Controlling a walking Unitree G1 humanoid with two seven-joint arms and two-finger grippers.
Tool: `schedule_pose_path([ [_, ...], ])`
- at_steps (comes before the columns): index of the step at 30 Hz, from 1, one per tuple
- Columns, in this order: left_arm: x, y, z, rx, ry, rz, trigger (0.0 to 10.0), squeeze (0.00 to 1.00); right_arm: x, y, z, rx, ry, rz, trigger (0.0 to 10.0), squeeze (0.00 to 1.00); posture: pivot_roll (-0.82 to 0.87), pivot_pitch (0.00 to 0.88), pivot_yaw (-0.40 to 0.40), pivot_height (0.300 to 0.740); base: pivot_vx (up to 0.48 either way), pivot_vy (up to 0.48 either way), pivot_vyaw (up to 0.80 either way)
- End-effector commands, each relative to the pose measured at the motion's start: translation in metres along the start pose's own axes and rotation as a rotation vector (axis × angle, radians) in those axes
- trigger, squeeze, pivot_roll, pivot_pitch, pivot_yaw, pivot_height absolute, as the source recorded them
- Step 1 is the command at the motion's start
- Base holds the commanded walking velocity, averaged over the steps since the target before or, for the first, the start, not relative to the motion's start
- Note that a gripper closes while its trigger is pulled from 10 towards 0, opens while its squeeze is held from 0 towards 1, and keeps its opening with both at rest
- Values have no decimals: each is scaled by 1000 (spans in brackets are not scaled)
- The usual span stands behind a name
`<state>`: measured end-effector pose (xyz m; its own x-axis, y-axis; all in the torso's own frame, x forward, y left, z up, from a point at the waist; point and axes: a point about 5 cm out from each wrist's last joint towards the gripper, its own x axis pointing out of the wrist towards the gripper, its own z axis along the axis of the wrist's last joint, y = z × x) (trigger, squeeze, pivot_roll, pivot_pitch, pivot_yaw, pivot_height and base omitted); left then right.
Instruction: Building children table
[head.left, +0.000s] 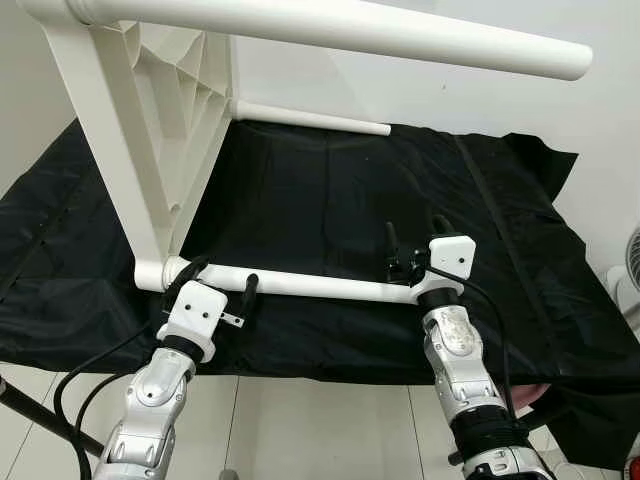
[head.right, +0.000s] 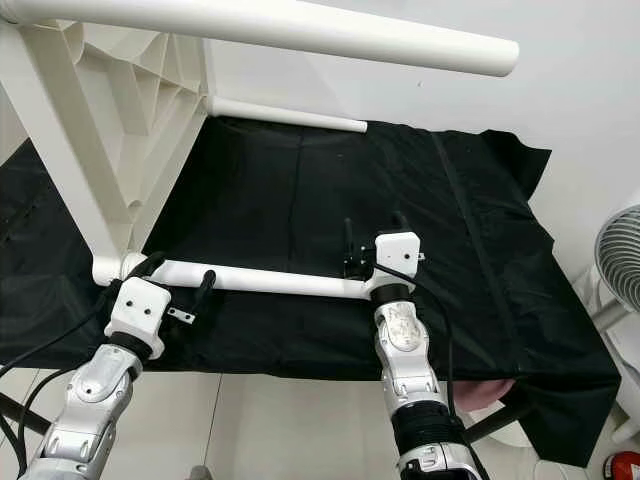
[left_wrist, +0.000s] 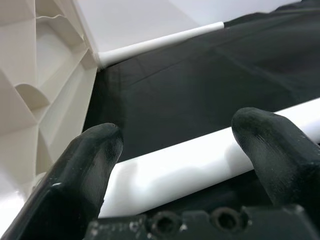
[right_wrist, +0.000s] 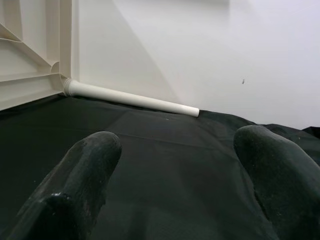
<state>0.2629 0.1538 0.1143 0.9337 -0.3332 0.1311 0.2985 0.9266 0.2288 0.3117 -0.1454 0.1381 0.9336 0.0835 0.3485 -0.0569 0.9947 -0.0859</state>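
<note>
From the head, the white table top (head.left: 150, 130) stands on its edge at about 10 o'clock, on a bench under a black cloth (head.left: 330, 200). Three white legs stick out from it. The near leg (head.left: 300, 284) lies low across the front. The left gripper (head.left: 222, 290) is at 7 o'clock, with its jaws open wide on either side of that leg, near the joint. The right gripper (head.left: 413, 243) is at 5 o'clock by the leg's free end, with its jaws spread and pointing up, holding nothing. The far leg (head.left: 310, 118) lies at 12 o'clock.

From the left wrist, two black fingers (left_wrist: 90, 160) sit apart with the white leg running between them. They do not squeeze it.

From the right wrist, the fingers (right_wrist: 85, 165) are wide apart over the black cloth, with nothing in them.

The plastic looks light, stiff and smooth, so it may slip. I would hold the round leg near the joint.
</note>
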Motion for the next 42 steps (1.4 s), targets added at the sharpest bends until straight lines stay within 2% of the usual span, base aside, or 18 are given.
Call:
schedule_pose_path([
  [1,-1,-6,-1,-30,14,-36,10000,0,2,0,1,-12,-4,-1,10000,0,70,0,-61,740,0,0,0],
  [2,-3,-12,-2,-36,23,-70,10000,0,2,-2,3,-12,-12,-11,10000,773,70,0,-60,740,0,0,0],
  [3,-6,-17,-5,-56,50,-99,10000,0,2,-5,4,-8,-24,-20,10000,1000,68,0,-58,740,0,0,0],
  [7,-13,-22,-12,-93,104,-114,10000,0,0,-10,6,-29,-34,-56,10000,1000,70,0,-55,740,0,0,0],
  [8,-14,-21,-12,-117,114,-99,10000,0,0,-11,6,-44,-33,-62,10000,890,72,0,-54,740,0,0,0],
  [10,-14,-21,-13,-134,120,-89,10000,0,0,-11,6,-54,-33,-64,10000,890,72,0,-54,740,0,0,0],
  [11,-15,-18,-14,-221,145,-50,10000,0,0,-11,7,-67,-43,-64,10000,0,75,0,-51,740,0,0,0],
  [13,-15,-14,-13,-278,144,-22,10000,0,1,-12,8,-61,-48,-65,10000,0,76,0,-51,740,0,0,0],
  [19,-15,-7,-15,-293,162,23,10000,0,3,-11,10,-65,-60,-58,10000,0,78,0,-50,740,0,0,0],
  [22,-17,-1,-14,-373,170,63,10000,0,3,-11,13,-78,-73,-50,10000,0,77,0,-48,740,0,0,0],
  [24,-17,-1,-14,-373,170,63,10000,0,3,-11,13,-78,-73,-50,10000,0,77,0,-48,740,0,0,0],
  [27,-20,1,-12,-461,181,94,10000,0,4,-11,18,-102,-98,-46,10000,0,80,0,-47,740,0,0,0],
  [30,-15,2,-8,-566,184,112,10000,0,7,-11,35,-208,-186,-49,10000,0,69,0,-40,740,0,0,0],
  [31,-15,2,-8,-566,184,112,10000,0,7,-11,35,-208,-186,-49,10000,0,69,0,-40,740,0,0,0],
  [34,-13,1,-6,-593,189,102,10000,0,5,-20,54,-358,-269,-128,10000,0,59,0,-32,740,0,0,0],
  [36,-14,-1,-6,-594,195,99,10000,0,4,-24,61,-394,-297,-162,10000,0,54,0,-28,740,0,0,0],
  [37,-16,-3,-6,-595,207,83,10000,0,0,-26,77,-455,-368,-178,10000,0,48,0,-21,740,0,0,0],
  [42,-15,-5,-4,-589,222,53,10000,0,-5,-21,101,-510,-486,-172,10000,0,41,2,-3,740,0,0,0],
])
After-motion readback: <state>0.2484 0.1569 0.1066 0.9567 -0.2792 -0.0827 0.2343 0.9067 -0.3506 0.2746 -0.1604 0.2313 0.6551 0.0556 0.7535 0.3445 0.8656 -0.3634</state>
